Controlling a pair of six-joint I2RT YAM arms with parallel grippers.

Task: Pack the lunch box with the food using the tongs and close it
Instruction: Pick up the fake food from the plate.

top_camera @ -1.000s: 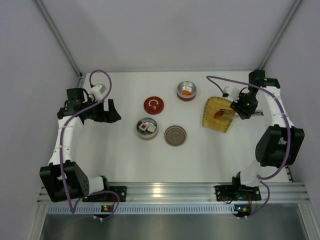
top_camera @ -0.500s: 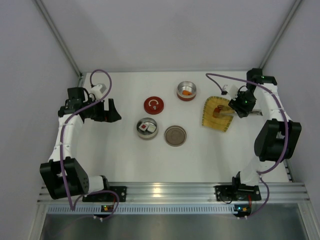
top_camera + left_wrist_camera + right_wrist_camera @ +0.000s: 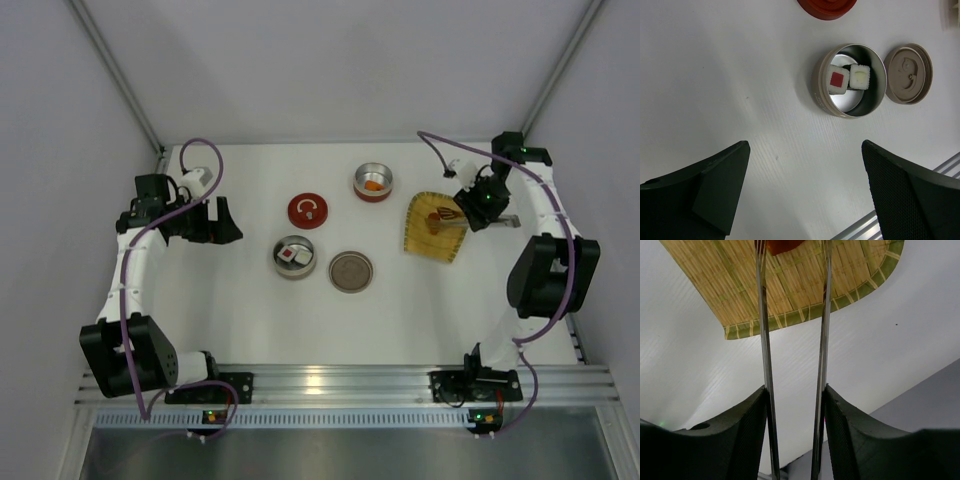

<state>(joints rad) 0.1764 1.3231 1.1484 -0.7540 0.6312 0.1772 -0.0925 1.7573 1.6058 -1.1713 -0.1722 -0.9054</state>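
Observation:
My right gripper [image 3: 795, 395] is shut on the tongs [image 3: 761, 340], whose two silver arms reach out over the yellow woven mat [image 3: 805, 280]. A reddish piece of food [image 3: 782, 245] shows between the tong arms at the view's top edge; its grip is cut off. From above, the right gripper [image 3: 472, 208] is at the mat's [image 3: 432, 240] far right corner. One lunch box tin [image 3: 850, 80] holds two white pieces, one red-centred [image 3: 838, 80]. Another tin [image 3: 372, 182] holds an orange piece [image 3: 372, 185]. My left gripper [image 3: 805, 150] hangs open over bare table, left of the tins.
A red lid [image 3: 308, 210] lies between the two tins. A beige lid [image 3: 351, 271] lies beside the near tin [image 3: 294, 257]. White walls close in on three sides. The aluminium rail with the arm bases [image 3: 340, 385] runs along the near edge.
My right gripper has moved slightly toward the far side with the tongs. The left arm has barely moved.

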